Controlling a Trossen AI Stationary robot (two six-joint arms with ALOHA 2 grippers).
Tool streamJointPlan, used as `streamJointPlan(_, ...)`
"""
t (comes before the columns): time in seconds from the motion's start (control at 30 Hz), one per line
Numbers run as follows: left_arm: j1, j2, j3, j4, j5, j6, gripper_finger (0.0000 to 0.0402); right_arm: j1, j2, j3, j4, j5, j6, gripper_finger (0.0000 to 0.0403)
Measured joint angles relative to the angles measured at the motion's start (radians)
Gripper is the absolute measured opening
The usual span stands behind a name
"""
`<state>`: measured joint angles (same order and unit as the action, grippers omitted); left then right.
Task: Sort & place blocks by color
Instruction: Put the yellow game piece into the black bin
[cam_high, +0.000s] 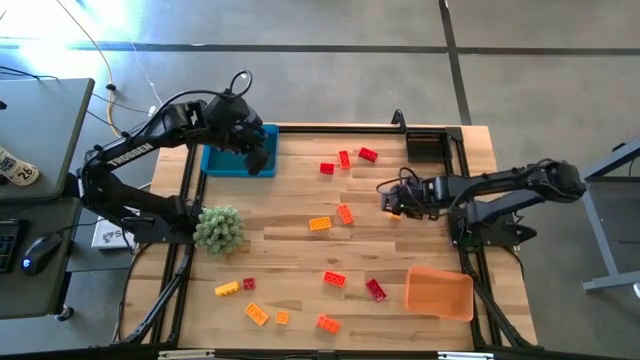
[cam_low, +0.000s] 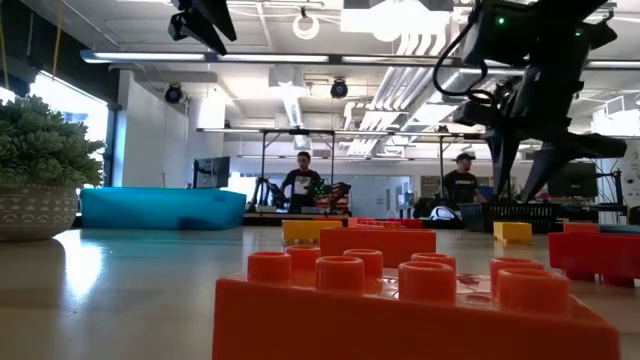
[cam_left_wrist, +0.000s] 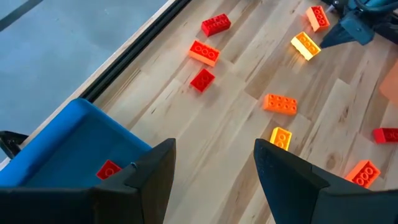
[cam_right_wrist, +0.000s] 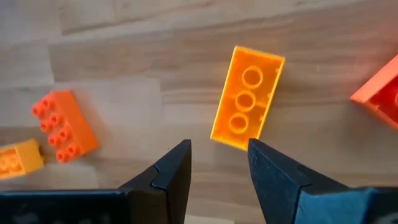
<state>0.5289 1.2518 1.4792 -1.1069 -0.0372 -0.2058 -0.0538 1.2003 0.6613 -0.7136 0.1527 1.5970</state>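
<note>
Small studded blocks in red, orange and yellow lie scattered on the wooden table (cam_high: 300, 250). My left gripper (cam_left_wrist: 214, 146) is open and hovers above the table-side edge of the blue tray (cam_left_wrist: 68, 149), where one red block (cam_left_wrist: 109, 169) lies. My right gripper (cam_right_wrist: 219, 146) is open too and points down right of the table's middle (cam_high: 388, 200). An amber block (cam_right_wrist: 247, 98) lies on its studded face, hollow side up, just beyond its fingertips, untouched. An orange block (cam_right_wrist: 64, 124) and a yellow one (cam_right_wrist: 18, 158) lie beside it.
A green spiky plant ball (cam_high: 218, 228) in a pot stands near the table's left edge. An orange tray (cam_high: 438, 292) sits at the near right, and a black frame (cam_high: 428, 147) at the far right. More blocks lie along the near edge (cam_high: 257, 314). People stand in the room behind.
</note>
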Motion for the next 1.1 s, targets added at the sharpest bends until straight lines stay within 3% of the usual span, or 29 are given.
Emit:
streamJointPlan(0.37, 0.000, 0.000, 0.000, 0.000, 0.000, 0.017, 0.0207, -0.133, 0.000, 0.000, -0.006, -0.039, -0.053, 0.0194)
streamJointPlan(0.57, 0.000, 0.000, 0.000, 0.000, -0.004, 0.018, 0.0207, -0.166, 0.053, -0.002, -0.017, -0.109, -0.080, 0.0195)
streamJointPlan(1.1, 0.000, 0.001, 0.000, 0.000, -0.011, 0.016, 0.0207, -0.169, 0.253, -0.002, 0.047, -0.148, -0.117, 0.0187)
